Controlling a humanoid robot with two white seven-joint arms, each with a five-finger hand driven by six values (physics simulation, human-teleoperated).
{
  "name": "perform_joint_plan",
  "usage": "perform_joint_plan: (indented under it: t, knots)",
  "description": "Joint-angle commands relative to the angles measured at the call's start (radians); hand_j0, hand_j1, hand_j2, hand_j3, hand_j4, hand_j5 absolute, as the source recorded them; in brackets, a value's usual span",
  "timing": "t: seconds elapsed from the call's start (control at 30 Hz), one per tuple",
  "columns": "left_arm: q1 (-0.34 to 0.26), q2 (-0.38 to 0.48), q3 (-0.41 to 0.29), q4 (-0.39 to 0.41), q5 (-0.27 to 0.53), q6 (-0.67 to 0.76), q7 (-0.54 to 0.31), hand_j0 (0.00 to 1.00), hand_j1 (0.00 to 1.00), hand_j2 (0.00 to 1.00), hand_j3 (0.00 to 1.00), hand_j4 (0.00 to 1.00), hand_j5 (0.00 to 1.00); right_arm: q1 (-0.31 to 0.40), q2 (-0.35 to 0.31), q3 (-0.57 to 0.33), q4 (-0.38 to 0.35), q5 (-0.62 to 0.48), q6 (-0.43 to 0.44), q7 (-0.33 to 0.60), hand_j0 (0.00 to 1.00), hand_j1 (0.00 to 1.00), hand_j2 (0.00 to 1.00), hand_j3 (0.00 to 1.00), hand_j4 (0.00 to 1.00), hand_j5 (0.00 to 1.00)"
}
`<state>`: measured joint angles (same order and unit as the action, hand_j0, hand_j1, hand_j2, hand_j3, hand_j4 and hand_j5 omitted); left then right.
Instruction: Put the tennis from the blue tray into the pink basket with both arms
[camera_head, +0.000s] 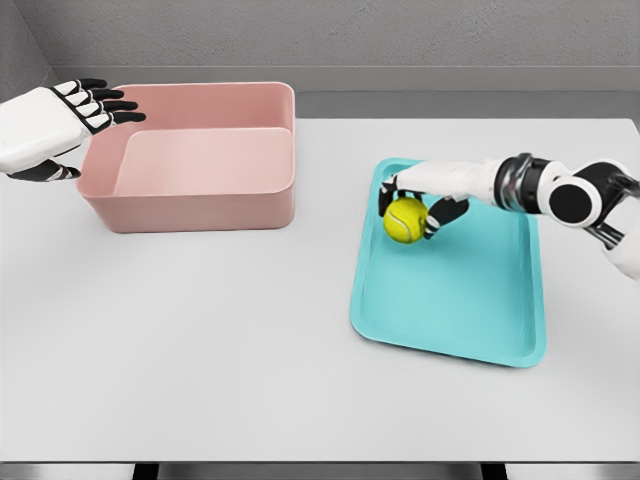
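Head view: the left hand (60, 125) is held with fingers spread and nothing in it at the left end of the pink basket (200, 195) on the desk (200, 330), while the yellow ball (405, 220) is clasped by the right hand (425, 195) over the far left corner of the blue tray (450, 310).

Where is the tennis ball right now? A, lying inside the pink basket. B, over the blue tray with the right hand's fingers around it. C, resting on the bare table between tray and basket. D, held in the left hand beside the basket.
B: the tennis ball sits over the blue tray with the right hand curled around it, apart from the pink basket.
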<state>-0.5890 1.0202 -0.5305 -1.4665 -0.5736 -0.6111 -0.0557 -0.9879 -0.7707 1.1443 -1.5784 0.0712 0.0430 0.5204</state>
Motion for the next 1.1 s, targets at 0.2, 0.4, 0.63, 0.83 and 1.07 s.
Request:
perform_joint_plan:
  t: [0.2, 0.4, 0.63, 0.83, 1.07]
  knots:
    - [0.000, 0.001, 0.001, 0.000, 0.006, 0.000, 0.001, 1.00, 1.00, 1.00, 1.00, 1.00, 1.00, 0.000, 0.031, -0.002, -0.092, -0.001, 0.006, 0.001, 0.45, 0.45, 0.45, 0.45, 0.45, 0.45]
    - [0.000, 0.000, 0.001, 0.000, 0.006, 0.000, 0.001, 1.00, 1.00, 1.00, 1.00, 1.00, 1.00, 0.000, 0.073, 0.006, -0.138, -0.002, 0.006, 0.001, 0.43, 0.43, 0.43, 0.43, 0.43, 0.43]
    - [0.002, 0.038, -0.002, -0.001, 0.011, 0.000, 0.002, 1.00, 1.00, 1.00, 1.00, 1.00, 1.00, 0.000, 0.146, 0.009, -0.164, -0.002, 0.008, 0.027, 0.43, 0.43, 0.43, 0.43, 0.43, 0.43]
    - [0.006, 0.037, -0.003, -0.001, 0.011, 0.000, 0.002, 1.00, 1.00, 1.00, 1.00, 1.00, 1.00, -0.006, 0.225, 0.009, -0.143, -0.001, 0.014, 0.030, 0.43, 0.43, 0.43, 0.43, 0.43, 0.43]
    - [0.006, 0.037, 0.001, 0.000, 0.011, 0.000, 0.002, 1.00, 1.00, 1.00, 1.00, 1.00, 1.00, -0.028, 0.314, 0.029, -0.124, -0.001, 0.057, 0.050, 0.43, 0.43, 0.43, 0.43, 0.43, 0.43]
